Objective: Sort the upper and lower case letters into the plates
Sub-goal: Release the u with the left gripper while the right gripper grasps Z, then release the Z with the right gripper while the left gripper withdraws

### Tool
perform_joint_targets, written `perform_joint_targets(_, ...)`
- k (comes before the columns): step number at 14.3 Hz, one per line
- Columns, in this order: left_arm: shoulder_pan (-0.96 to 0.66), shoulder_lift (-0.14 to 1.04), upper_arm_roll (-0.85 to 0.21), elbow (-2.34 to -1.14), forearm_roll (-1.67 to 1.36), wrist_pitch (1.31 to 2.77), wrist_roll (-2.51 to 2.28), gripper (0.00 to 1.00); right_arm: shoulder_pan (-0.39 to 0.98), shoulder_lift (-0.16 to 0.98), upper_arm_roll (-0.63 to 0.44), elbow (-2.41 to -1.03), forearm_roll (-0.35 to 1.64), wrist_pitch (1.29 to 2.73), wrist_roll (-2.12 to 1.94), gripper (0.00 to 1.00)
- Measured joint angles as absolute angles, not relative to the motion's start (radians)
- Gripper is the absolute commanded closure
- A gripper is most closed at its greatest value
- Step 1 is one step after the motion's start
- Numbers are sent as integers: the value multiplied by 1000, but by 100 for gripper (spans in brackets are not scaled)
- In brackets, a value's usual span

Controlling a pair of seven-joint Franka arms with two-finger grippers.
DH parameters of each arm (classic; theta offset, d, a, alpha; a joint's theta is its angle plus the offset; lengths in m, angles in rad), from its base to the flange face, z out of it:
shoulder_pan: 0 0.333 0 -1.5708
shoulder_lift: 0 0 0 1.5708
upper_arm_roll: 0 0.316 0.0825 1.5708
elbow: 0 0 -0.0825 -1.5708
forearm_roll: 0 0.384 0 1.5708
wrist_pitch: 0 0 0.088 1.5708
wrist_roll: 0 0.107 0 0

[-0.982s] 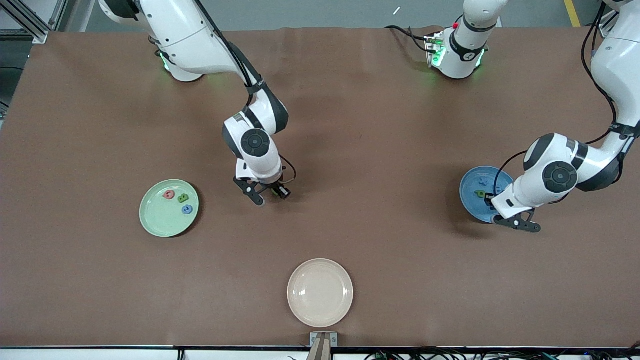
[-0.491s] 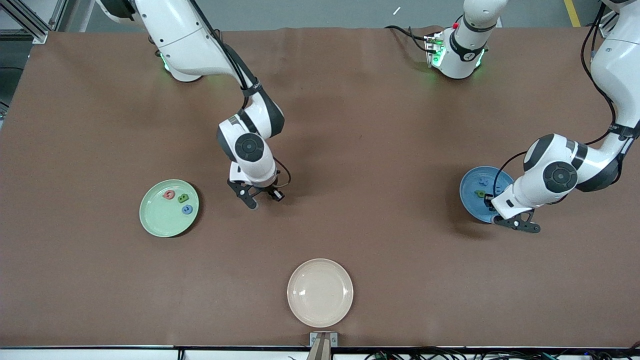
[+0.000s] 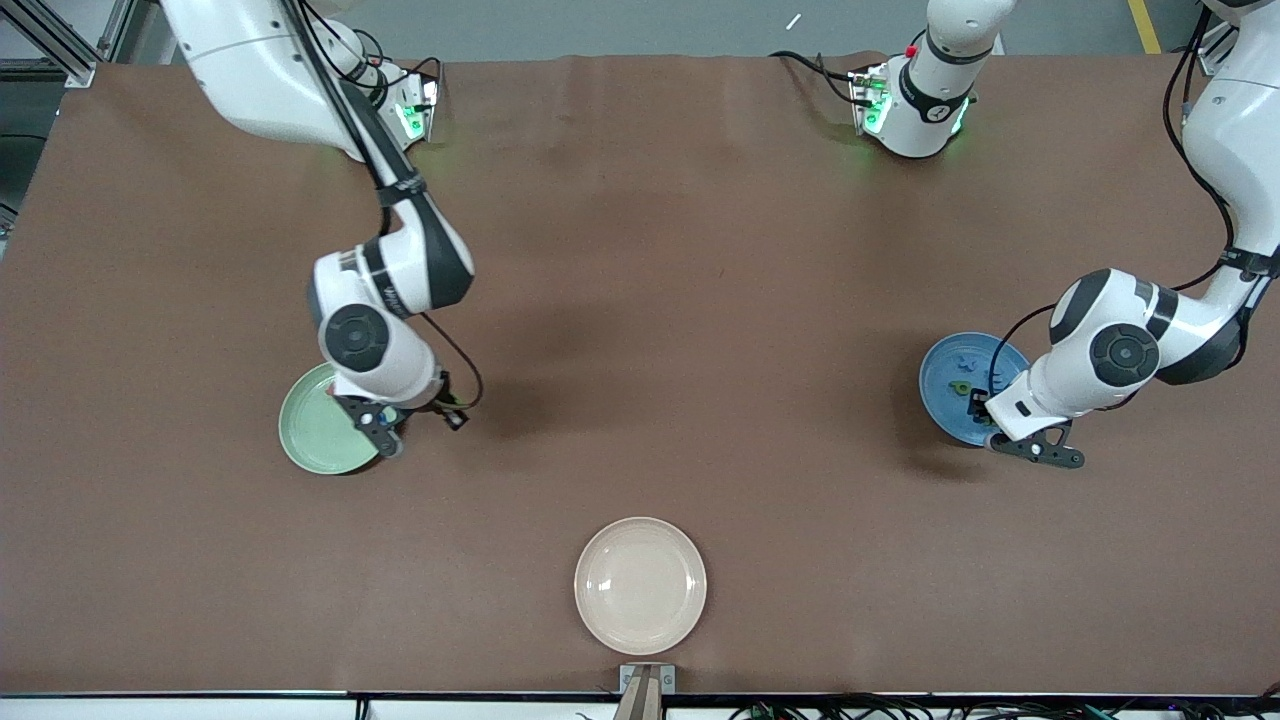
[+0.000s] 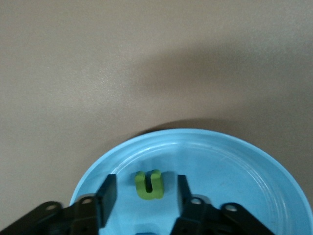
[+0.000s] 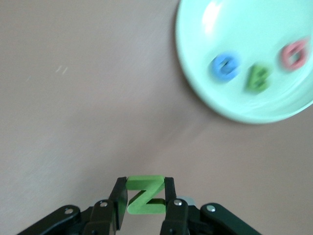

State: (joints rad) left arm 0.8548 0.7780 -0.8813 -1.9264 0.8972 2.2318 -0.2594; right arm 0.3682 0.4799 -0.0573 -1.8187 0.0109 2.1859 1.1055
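My right gripper [image 5: 145, 196] is shut on a green letter [image 5: 145, 195] shaped like a Z or N. It hangs over the table just beside the pale green plate [image 5: 205, 93], [image 3: 310, 440]. On that plate lie a blue letter [image 5: 225, 66], a green letter [image 5: 257, 79] and a red letter [image 5: 294, 54]; my right arm hides them in the front view. My left gripper [image 4: 145, 196], [image 3: 1012, 440] is open low over the blue plate [image 4: 234, 171], [image 3: 945, 375]. A green u-shaped letter [image 4: 149, 185] lies on the blue plate between the fingers, touching neither.
A cream plate [image 3: 640, 585] sits near the table's front edge, midway between the two arms' ends. Another green piece [image 3: 960, 388] and a blue piece [image 3: 965, 360] rest in the blue plate.
My right arm has swung from the table's middle to the green plate, carrying the green letter. My left gripper has opened and let the green u-shaped letter go onto the blue plate.
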Motion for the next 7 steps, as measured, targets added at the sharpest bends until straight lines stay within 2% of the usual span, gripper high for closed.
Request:
perform_joint_targets(3,858,777,-893,-1911,897,2232,-259,1,272,469,-59,-1847,11,2169,973,100)
perform_joint_targets(7,894,765,-939,-1902,896,2231,-260,1,158,472,-60,-1900,11,2224,819,100)
